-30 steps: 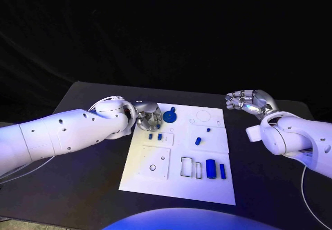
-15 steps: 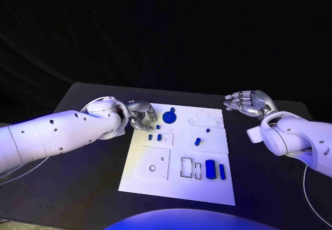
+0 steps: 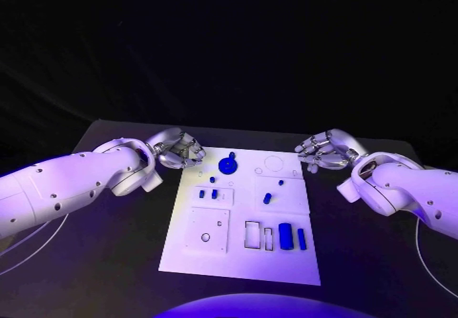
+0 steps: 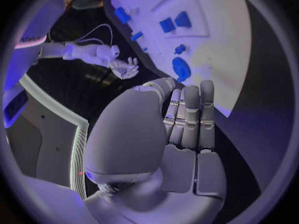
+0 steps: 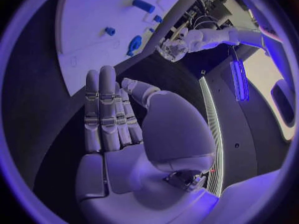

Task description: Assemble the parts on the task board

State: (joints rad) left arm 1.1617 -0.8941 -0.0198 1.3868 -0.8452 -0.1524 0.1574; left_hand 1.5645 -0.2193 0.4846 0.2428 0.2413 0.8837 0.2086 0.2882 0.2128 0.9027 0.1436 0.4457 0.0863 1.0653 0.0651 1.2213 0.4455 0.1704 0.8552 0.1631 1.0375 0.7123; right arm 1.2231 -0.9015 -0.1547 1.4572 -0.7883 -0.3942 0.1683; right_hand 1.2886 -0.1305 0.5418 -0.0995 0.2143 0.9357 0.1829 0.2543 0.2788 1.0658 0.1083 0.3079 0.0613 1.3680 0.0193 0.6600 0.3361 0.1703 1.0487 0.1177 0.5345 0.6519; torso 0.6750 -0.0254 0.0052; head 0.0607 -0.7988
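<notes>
The white task board [image 3: 239,262] lies in the middle of the black table. On it are a round blue part [image 3: 228,164] near the far edge, two small blue parts [image 3: 208,194] side by side, a blue peg [image 3: 267,197] and two blue bars [image 3: 292,235] near the front. My left hand [image 3: 177,149] hovers off the board's far left corner with its fingers part bent and nothing in it. My right hand [image 3: 323,151] hovers at the far right corner, also empty. The left wrist view shows my left hand [image 4: 181,129] part curled beside the board [image 4: 224,50]. In the right wrist view my right hand [image 5: 118,129] is part curled too.
Empty outlined slots [image 3: 254,234] and a square plate with a ring [image 3: 206,236] sit on the board's front half. Black table [image 3: 95,265] surrounds the board on all sides. A white cable [image 3: 28,252] trails under the left arm.
My left hand has drawn back from over the board's far left parts to just off that corner. My right hand has shifted in toward the board's far right corner.
</notes>
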